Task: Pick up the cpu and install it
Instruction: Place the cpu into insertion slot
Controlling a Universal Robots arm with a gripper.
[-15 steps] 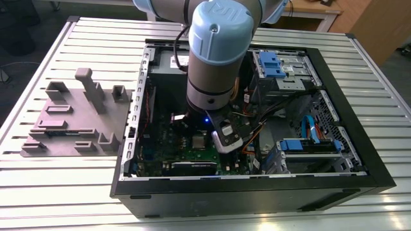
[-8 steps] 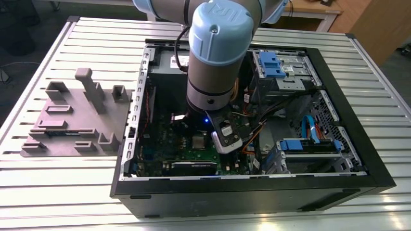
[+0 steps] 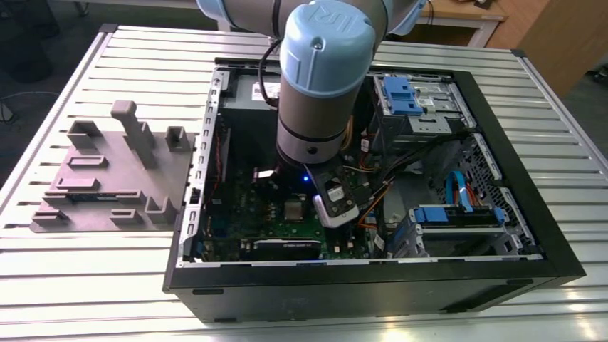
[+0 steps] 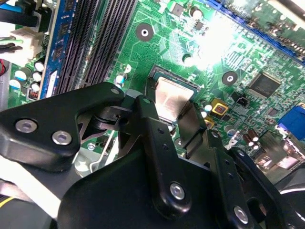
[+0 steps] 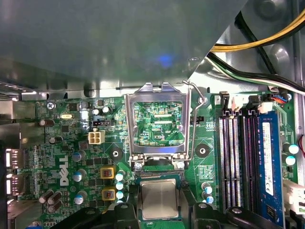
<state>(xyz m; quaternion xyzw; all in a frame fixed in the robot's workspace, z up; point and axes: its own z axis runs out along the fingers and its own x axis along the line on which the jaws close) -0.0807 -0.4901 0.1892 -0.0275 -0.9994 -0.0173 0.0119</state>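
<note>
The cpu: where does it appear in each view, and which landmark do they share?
Exterior view: cpu, a grey square on the green motherboard, beside the end effector.
Second wrist view: cpu between the black fingers.
First wrist view: cpu beside the raised silver frame.
Shared landmark: the motherboard.

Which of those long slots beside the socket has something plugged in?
The outermost one, farthest from the socket: a blue memory module stands in it; the black slots nearer in are empty.

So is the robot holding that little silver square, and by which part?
Yes, by its edges. The cpu sits on the green motherboard, gripped between the black fingers.
</note>
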